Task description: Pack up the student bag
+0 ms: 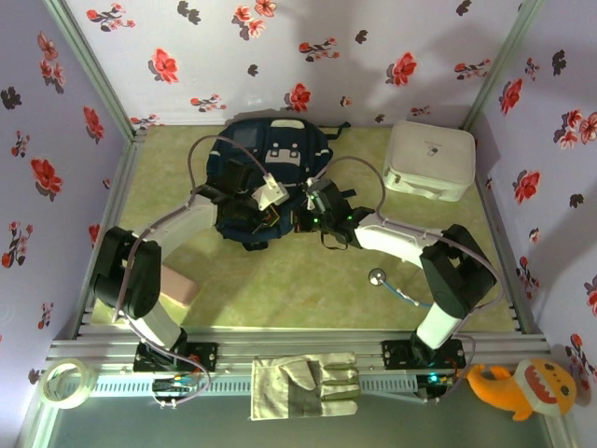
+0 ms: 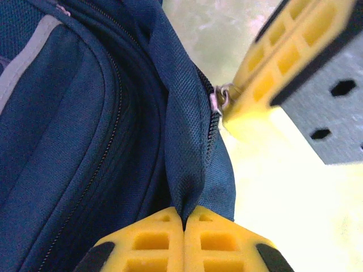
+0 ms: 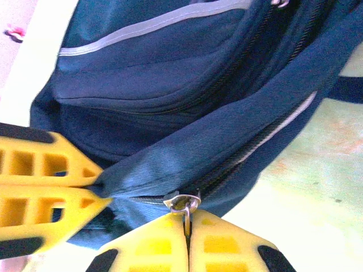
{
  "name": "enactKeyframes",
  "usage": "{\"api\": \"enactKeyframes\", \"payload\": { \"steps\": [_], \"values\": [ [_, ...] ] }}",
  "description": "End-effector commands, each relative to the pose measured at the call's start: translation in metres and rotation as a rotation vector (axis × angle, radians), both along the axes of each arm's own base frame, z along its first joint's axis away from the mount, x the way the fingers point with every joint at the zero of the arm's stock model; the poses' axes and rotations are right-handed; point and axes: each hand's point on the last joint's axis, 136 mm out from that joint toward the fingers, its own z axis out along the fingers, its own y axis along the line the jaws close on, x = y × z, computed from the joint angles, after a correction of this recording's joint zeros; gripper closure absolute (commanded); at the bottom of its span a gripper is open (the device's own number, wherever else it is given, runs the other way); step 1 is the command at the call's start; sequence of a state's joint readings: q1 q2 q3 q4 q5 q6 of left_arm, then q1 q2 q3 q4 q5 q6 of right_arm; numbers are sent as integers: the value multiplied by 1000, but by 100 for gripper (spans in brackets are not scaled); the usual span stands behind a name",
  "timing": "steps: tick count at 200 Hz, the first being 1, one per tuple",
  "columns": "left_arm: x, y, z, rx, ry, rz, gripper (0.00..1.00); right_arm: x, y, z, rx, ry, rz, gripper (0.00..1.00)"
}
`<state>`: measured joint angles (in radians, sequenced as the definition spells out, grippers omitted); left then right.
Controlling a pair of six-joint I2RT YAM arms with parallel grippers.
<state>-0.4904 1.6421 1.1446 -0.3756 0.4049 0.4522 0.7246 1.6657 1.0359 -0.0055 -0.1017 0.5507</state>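
Left arm (image 1: 131, 271) and right arm (image 1: 457, 280) have black joints and white links; grey cables (image 1: 191, 168) loop off them; yellow fingers (image 2: 161, 241) show moulded square pockets.

Flower-printed pale walls (image 1: 373, 28) enclose a mottled green tabletop (image 1: 280, 285).

Green mat (image 1: 280, 294) lay open at near centre between the left arm (image 1: 173, 224) and right arm (image 1: 396, 238), both crowding the near edge of a navy-blue fabric backpack (image 1: 280, 135) blocking far centre. A white rounded-square zip case (image 1: 429, 159) filled the far right; a pale pink block (image 1: 179, 284) sat near left, a small metal disc on a cable (image 1: 377, 276) near right.
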Motion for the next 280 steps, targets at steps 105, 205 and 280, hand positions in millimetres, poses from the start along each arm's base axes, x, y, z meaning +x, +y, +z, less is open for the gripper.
{"api": "enactKeyframes", "payload": {
  "steps": [105, 205, 280],
  "values": [
    [-23, 11, 48, -84, -77, -11, 100, 83, -85, -2, -200, 24, -250, 98],
    [-44, 0, 63, -138, -66, -85, 100, 131, -108, -5, -176, 56, -356, 93],
    [-45, -2, 65, -148, -60, -91, 100, 125, -114, 15, -138, 19, -359, 84]
  ]
}}
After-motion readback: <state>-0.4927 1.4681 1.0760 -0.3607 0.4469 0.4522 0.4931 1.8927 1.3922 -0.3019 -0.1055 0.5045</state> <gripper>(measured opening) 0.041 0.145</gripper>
